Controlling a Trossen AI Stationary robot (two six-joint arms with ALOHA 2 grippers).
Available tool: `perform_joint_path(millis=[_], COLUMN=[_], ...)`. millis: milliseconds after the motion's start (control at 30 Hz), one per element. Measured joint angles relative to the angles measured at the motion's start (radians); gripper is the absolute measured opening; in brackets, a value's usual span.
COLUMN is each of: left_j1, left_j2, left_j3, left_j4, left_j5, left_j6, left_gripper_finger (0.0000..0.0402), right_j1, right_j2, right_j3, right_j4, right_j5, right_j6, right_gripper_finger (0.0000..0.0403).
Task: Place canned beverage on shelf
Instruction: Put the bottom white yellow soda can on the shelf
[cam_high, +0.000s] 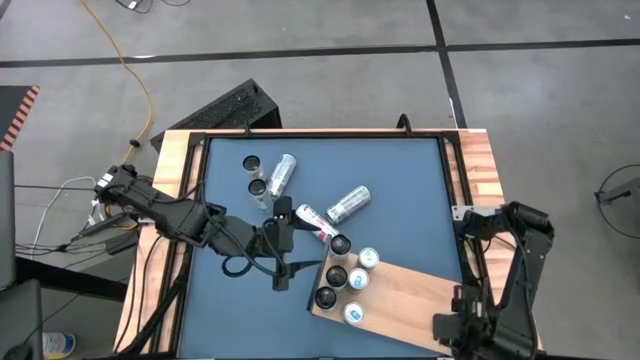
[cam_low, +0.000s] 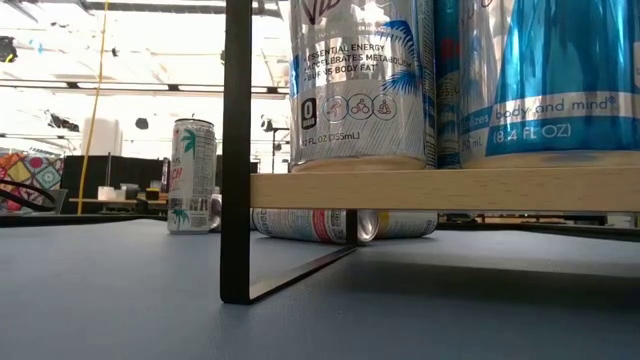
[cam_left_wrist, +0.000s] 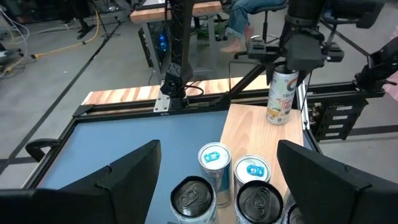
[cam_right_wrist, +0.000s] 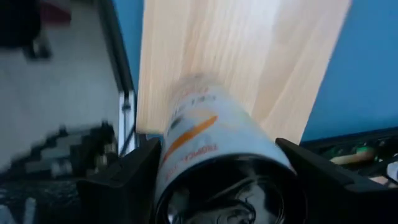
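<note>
A white orange-striped aluminium can is clamped by the right gripper on the light-brown wooden shelf — standing upright, clear of the edge.

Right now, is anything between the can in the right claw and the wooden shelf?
Nothing visible. The right gripper holds the can at the shelf's bare end; the other cans stand at its opposite end.

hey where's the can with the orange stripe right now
The can with the orange stripe sits between the right gripper's fingers, upright on the shelf at its far right end, apart from the cans clustered at the other end.
</note>
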Motion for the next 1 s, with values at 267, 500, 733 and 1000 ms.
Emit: perform_joint_path(millis=[267, 500, 733, 1000], left_j1=[0.005, 0.005, 0.005, 0.017], left_j2=[0.000, 0.000, 0.000, 0.000], left_j3=[0.000, 0.000, 0.000, 0.000], left_j4=[0.000, 0.000, 0.000, 0.000], left_j5=[-0.001, -0.001, 0.000, 0.000], left_j6=[0.018, 0.026, 0.027, 0.022], left_gripper_finger=[0.0309, 0.0309, 0.0309, 0.0309], right_j1=[-0.064, -0.082, -0.081, -0.102], right_j2=[0.000, 0.000, 0.000, 0.000], right_j3=[0.000, 0.000, 0.000, 0.000], right_j4=[-0.001, -0.007, -0.008, -0.008], right_j5=[-0.074, -0.106, -0.124, -0.145], right_j6=[-0.254, -0.471, -0.664, -0.786], right_gripper_finger=[0.0290, 0.0290, 0.0290, 0.0290])
